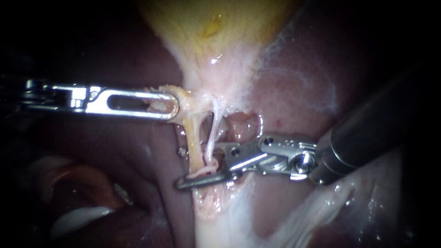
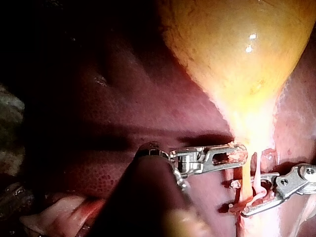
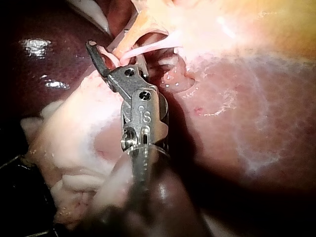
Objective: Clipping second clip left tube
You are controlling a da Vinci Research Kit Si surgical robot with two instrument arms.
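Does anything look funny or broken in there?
Nothing looks broken. One odd bit: the thin white tube curls into a little loop where it rests inside the right instrument's open tool. The left instrument grips the gallbladder.

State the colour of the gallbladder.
Golden yellow, paler towards its neck; the gallbladder shows best in the left wrist view.

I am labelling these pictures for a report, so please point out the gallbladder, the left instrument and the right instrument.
gallbladder (image 1: 206, 27): endoscope view, middle of its yellow wall.
left instrument (image 1: 172, 104): endoscope view, jaw tips, shut on tissue (image 1: 183, 95) below the gallbladder.
right instrument (image 1: 198, 164): endoscope view, gap between its open jaws, at the tubes (image 1: 212, 128).
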